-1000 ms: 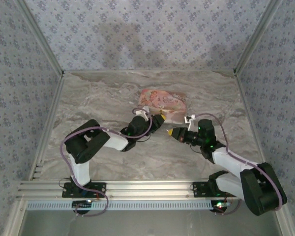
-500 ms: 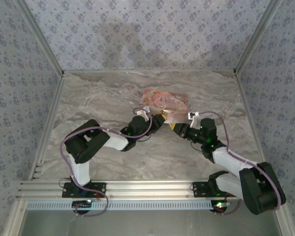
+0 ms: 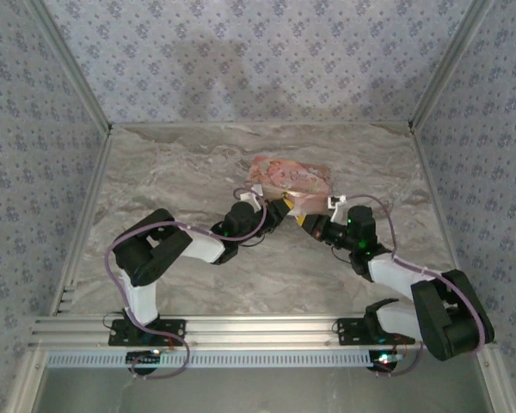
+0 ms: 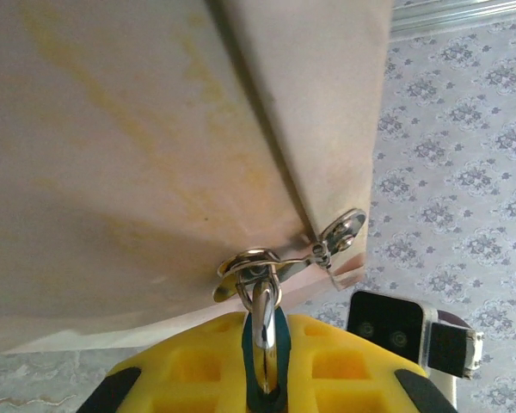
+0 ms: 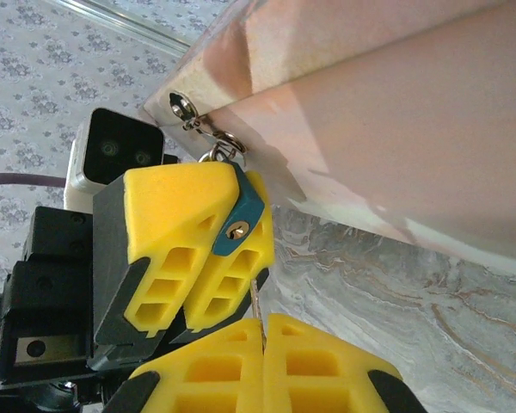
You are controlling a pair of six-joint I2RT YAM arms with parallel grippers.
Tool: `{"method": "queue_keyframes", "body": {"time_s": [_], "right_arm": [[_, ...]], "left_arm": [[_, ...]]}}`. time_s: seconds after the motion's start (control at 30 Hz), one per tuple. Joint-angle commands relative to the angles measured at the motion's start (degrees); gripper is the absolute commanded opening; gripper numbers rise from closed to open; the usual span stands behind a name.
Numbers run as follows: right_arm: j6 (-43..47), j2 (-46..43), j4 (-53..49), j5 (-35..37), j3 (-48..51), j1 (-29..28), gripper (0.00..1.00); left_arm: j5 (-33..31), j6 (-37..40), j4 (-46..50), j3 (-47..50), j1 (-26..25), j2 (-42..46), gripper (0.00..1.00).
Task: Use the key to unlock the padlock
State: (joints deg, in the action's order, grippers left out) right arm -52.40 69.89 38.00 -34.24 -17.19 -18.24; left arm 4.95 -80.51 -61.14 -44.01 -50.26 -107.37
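A teal padlock [image 5: 241, 215] with a brass keyhole [image 5: 236, 228] sits between the yellow fingers [image 5: 172, 215] of my left gripper [image 3: 279, 211], which is shut on it. Its silver shackle [image 4: 264, 323] passes through the metal clasp ring [image 4: 254, 262] of a pink box [image 3: 288, 176]. My right gripper [image 5: 262, 331] is shut on the key [image 5: 257, 305]. The thin blade points up at the padlock's underside, and its tip stands a little below and to the right of the keyhole. In the top view my right gripper [image 3: 308, 222] sits close beside the left one, at the box's near edge.
The box lies on the marble tabletop [image 3: 181, 163], locked at the middle of its near side. Patterned walls [image 3: 258, 52] and aluminium rails [image 3: 241, 327] enclose the table. The right wrist camera [image 4: 387, 323] shows just past the padlock.
My right gripper has moved slightly toward the far side with the key, closing in on the left gripper and the padlock. The left gripper has held still.
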Motion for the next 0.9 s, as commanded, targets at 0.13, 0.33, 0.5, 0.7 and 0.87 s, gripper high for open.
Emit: {"method": "queue_keyframes", "body": {"time_s": [0.13, 0.33, 0.5, 0.7, 0.87], "right_arm": [[-1.92, 1.54, 4.89, 0.29, -1.97, -0.12, 0.00], [-2.25, 1.74, 4.98, 0.66, -2.73, -0.11, 0.00], [-2.85, 2.66, 5.86, 0.66, -3.20, -0.05, 0.00], [-3.22, 3.50, 6.39, 0.66, -3.78, -0.21, 0.00], [-3.50, 3.88, 6.99, 0.59, -3.71, -0.16, 0.00]], "left_arm": [[1.17, -0.35, -6.71, -2.38, -0.32, 0.20, 0.00], [1.38, -0.74, -7.31, -2.51, -0.45, -0.37, 0.00], [1.20, -0.89, -8.19, -2.28, -0.80, -0.73, 0.00], [1.19, -1.05, -8.77, -2.37, -0.81, -0.91, 0.00], [1.33, -1.40, -9.43, -2.61, -0.89, -1.24, 0.00]]}}
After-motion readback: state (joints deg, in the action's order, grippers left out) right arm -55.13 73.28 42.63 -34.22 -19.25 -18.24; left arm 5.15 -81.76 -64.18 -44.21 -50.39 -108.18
